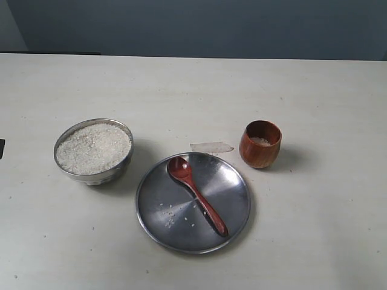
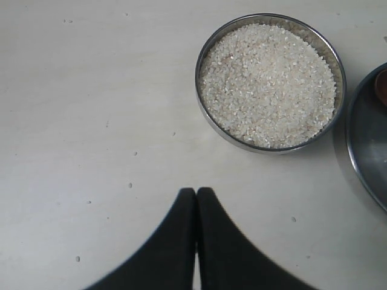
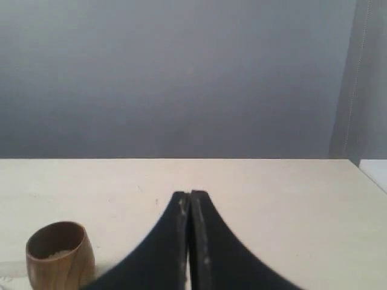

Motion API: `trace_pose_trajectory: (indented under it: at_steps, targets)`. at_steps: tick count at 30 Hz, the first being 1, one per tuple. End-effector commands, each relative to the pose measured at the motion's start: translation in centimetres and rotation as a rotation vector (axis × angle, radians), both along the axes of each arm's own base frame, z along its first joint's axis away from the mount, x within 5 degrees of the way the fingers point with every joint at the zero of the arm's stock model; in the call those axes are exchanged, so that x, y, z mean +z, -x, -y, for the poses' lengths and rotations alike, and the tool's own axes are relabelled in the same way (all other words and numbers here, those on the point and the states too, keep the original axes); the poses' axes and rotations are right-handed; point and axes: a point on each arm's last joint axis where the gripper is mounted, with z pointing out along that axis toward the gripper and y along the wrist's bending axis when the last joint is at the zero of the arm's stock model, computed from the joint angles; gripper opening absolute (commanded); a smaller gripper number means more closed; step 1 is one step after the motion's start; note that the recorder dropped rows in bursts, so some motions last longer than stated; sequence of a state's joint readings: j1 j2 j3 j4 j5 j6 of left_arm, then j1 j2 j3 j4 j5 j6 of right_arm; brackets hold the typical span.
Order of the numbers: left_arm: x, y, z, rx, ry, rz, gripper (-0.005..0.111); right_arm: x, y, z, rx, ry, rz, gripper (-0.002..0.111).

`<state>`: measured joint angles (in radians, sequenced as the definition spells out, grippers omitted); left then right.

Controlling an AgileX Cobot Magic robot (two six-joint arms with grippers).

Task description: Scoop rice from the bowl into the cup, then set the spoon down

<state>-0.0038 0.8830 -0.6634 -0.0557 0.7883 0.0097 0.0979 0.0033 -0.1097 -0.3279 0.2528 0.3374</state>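
Desk (image 1: pixel 314 254), off-white and lightly speckled, is seen carrying everything, with a grey-blue wall behind it.

Left hand (image 2: pixel 196 192) is shown by its wrist camera with the two black fingers pressed together and nothing between them. It is held above bare desk, near the bowl. Right hand (image 3: pixel 190 194) is likewise closed up and empty, held above the desk with the cup near it.

Plate (image 1: pixel 239 187), wide, flat and steel, is placed in the near middle of the exterior view, between bowl and cup.

Bowl (image 1: pixel 91 178), round shiny steel, is set on the left, apart from the plate by a narrow gap. Rice (image 1: pixel 94 148) is heaped in it almost to the rim.

Cup (image 1: pixel 260 154), reddish-brown wood, is stood upright on the right, just beside the plate's far-right rim but not touching it. A little rice is seen at its bottom.

Spoon (image 1: pixel 196 193), dark red-brown wood, is laid in the plate. The head faces up toward the far-left side and the handle runs diagonally to the near-right rim.

Translucent scrap (image 1: pixel 211 147) is laid on the desk just beyond the plate's far rim.

Loose grains (image 1: pixel 170 212) are scattered on the plate, left of the spoon handle.
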Motion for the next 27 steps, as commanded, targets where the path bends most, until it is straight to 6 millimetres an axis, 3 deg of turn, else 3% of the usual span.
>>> trace_pose_trajectory:
  at_steps: [1,13,18,27]
  targets:
    - [0.1,-0.1,0.2,-0.007,0.003,0.009,0.0,0.1,0.1,-0.4,0.04,0.055,-0.005,-0.001]
    - [0.1,-0.1,0.2,-0.007,0.003,0.009,0.0,-2.0,-0.2,-0.6,0.071,0.108,-0.085,-0.001]
    - [0.1,-0.1,0.2,-0.007,0.003,0.009,0.0,-3.1,0.1,-0.4,0.066,0.151,-0.21,-0.001]
    - [0.1,-0.1,0.2,-0.007,0.003,0.008,0.0,-3.2,0.1,-0.3,0.06,0.176,-0.223,-0.001]
